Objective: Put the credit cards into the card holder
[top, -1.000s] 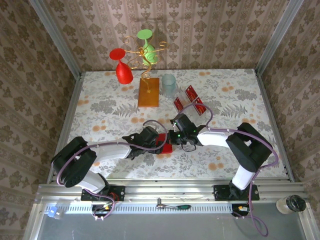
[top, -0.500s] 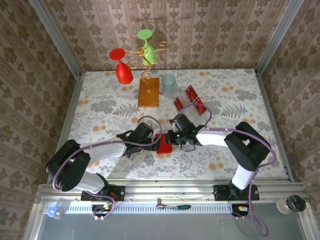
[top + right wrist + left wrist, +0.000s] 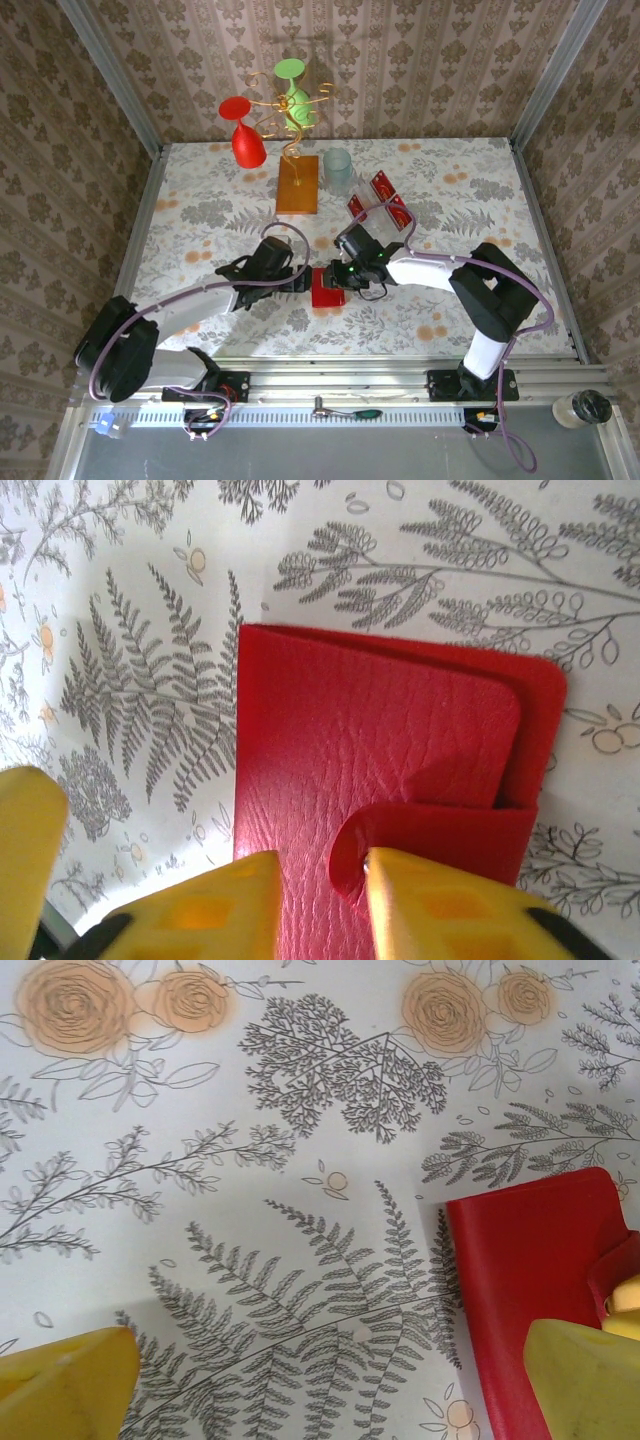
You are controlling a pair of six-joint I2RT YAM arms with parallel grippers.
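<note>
The card holder (image 3: 327, 287) is a flat red case lying shut on the flowered cloth between my two grippers. In the right wrist view its strap flap (image 3: 440, 835) curls up against my right finger. My right gripper (image 3: 320, 865) hovers over the card holder (image 3: 380, 730) with its jaws slightly apart, clamping nothing. My left gripper (image 3: 325, 1390) stands wide open just left of the card holder (image 3: 540, 1260), with one fingertip over its near edge. The credit cards (image 3: 382, 186), small and red, stand behind the right gripper (image 3: 342, 272), apart from both grippers.
A clear tiered stand (image 3: 372, 212) carries the cards at the back middle. Left of it are a pale cup (image 3: 337, 170) and an orange block (image 3: 298, 184) with a wire tree holding red and green glasses. Patterned walls close in the table on three sides.
My right jaws have parted from shut. The left arm has pulled back to the left, off the card holder, still open. The holder has stayed in place.
</note>
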